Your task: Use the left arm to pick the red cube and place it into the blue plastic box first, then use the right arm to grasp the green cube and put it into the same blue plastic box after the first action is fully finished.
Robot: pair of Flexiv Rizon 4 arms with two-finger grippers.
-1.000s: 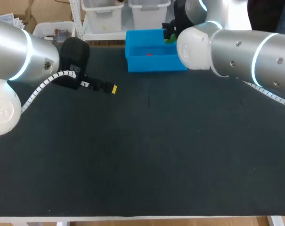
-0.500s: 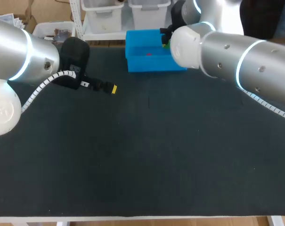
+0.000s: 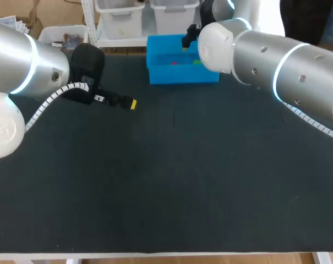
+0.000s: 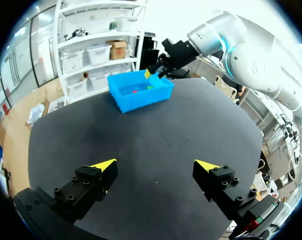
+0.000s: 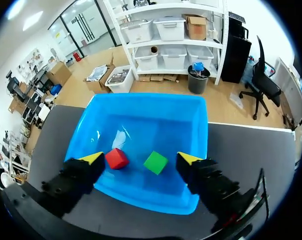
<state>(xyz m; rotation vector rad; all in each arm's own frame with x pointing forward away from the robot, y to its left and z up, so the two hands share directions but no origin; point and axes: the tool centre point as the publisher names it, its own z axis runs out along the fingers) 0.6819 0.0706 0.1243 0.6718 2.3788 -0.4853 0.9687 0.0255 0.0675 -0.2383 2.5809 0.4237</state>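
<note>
Tabletop [image 3: 166, 181] near side: left gripper [image 4: 155, 167] wide, empty. Farther, right gripper [image 5: 140, 159] wide, holding nothing, hovers over blue plastic box [image 5: 146, 96]; red cube [image 5: 116, 158] and green cube [image 5: 155, 162] both lie inside. Final step looks done; next, it should lift clear.

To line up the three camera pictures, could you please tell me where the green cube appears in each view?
Head view: the green cube lies in the blue plastic box, at its right side.
Left wrist view: a small green spot in that box, far ahead of the left gripper.
Right wrist view: on the box floor, ahead of the right gripper, beside the red cube.
Shared landmark: the blue plastic box.
</note>
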